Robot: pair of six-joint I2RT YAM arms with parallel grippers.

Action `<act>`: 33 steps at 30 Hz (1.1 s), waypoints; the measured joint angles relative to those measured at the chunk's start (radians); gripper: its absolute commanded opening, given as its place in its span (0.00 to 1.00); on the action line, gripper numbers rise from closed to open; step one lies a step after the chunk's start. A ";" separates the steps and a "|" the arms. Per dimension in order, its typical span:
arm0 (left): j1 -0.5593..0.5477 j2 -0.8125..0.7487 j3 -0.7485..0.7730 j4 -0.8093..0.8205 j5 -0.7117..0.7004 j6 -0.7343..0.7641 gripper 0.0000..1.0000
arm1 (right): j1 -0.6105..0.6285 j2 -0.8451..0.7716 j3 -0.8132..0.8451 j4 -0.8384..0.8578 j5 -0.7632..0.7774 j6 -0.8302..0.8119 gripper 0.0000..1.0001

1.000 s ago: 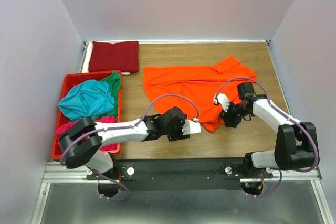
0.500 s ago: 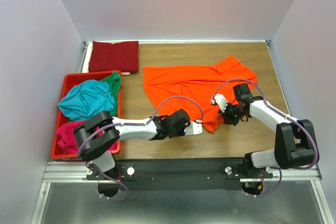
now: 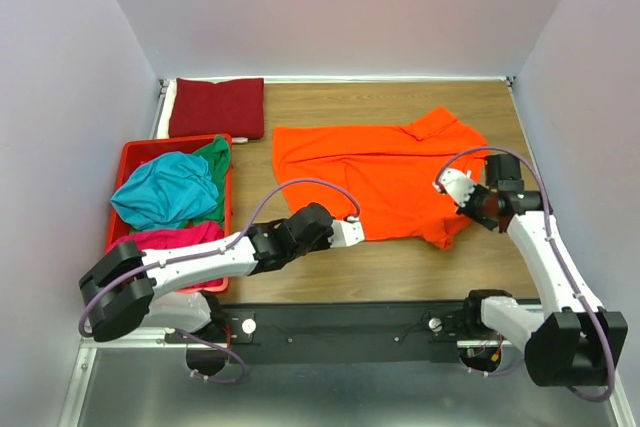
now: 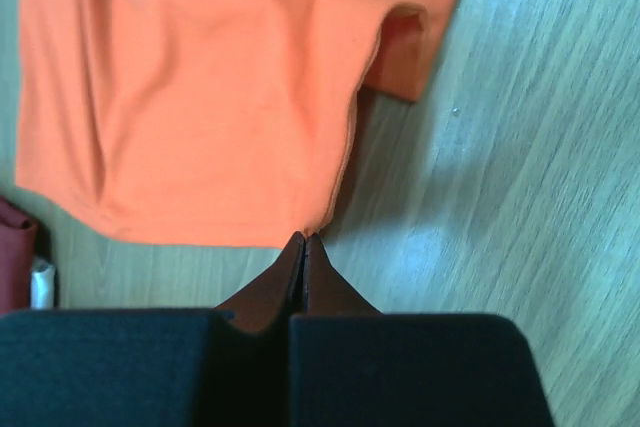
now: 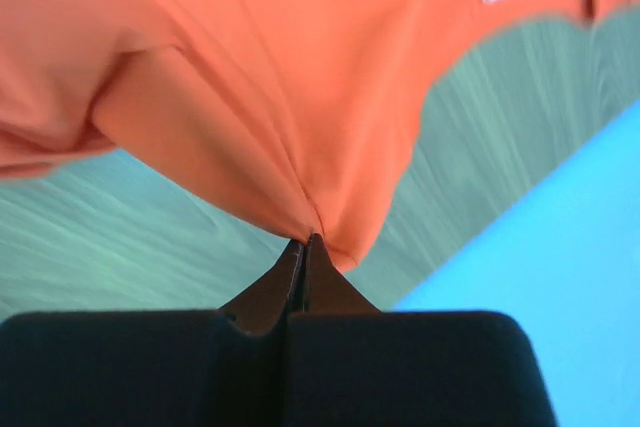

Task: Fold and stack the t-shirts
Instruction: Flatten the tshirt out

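Clamping orange t-shirt (image 3: 370, 162), left hand (image 4: 304, 238) on hem, right hand (image 5: 304, 240) on edge, pinch hidden

On table (image 3: 330, 107): spread tee (image 3: 380, 172), ctr to 2 o'clock. At 11 o'clock, far edge: folded tee (image 3: 217, 107). At 9 o'clock, just in front of it: crate (image 3: 150, 150) w/ bunched tees (image 3: 165, 192) in it. L gripper (image 4: 303, 237) at spread tee's 7 o'clock hem, R gripper (image 5: 305, 239) at its 4 o'clock edge.

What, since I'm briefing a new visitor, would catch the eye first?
The orange t-shirt spread across the table stands out, with the left gripper and right gripper each pinched shut on its near edge. At the left, a red crate holds a crumpled teal tee atop others; a folded dark red tee lies behind it.
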 measured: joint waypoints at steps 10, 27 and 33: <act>0.000 -0.031 -0.013 -0.012 -0.004 0.009 0.00 | -0.328 0.106 0.115 -0.050 0.097 -0.221 0.01; 0.000 -0.050 -0.023 -0.010 -0.004 0.017 0.01 | -0.418 0.308 0.268 -0.082 -0.148 -0.101 0.60; 0.000 -0.016 -0.024 0.002 -0.047 0.016 0.03 | -0.418 0.308 0.240 -0.190 -0.257 -0.147 0.57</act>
